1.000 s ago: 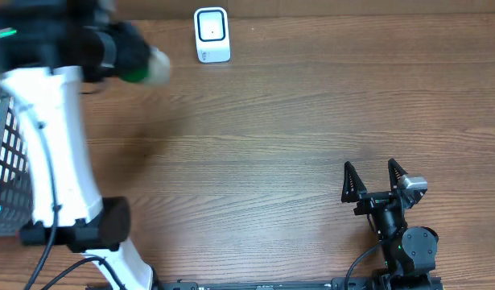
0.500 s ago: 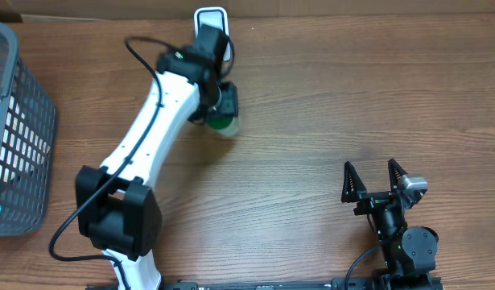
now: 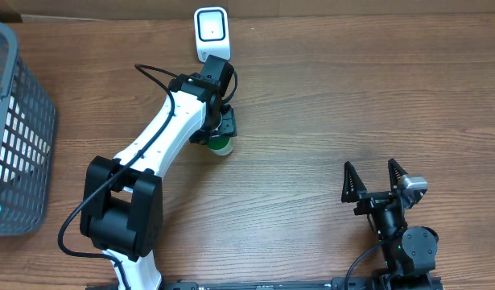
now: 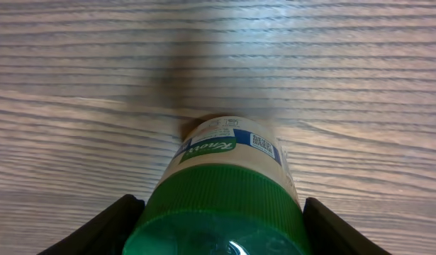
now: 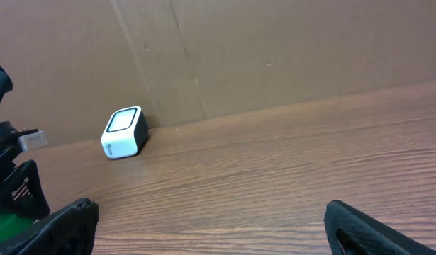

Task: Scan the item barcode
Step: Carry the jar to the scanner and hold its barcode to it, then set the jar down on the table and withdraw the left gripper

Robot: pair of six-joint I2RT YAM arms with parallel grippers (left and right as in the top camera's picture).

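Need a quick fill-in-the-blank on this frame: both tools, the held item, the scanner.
1. The left tool grips a jar by its ___ cap.
2. The scanner beyond the jar is ___ in colour.
3. The right tool holds nothing; its jaws stand ___.
Missing words: green; white; open.

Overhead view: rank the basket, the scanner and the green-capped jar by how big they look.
Basket, largest, though cut off by the frame.
Scanner.
Green-capped jar, smallest showing, but mostly hidden under the left tool, so unsure.
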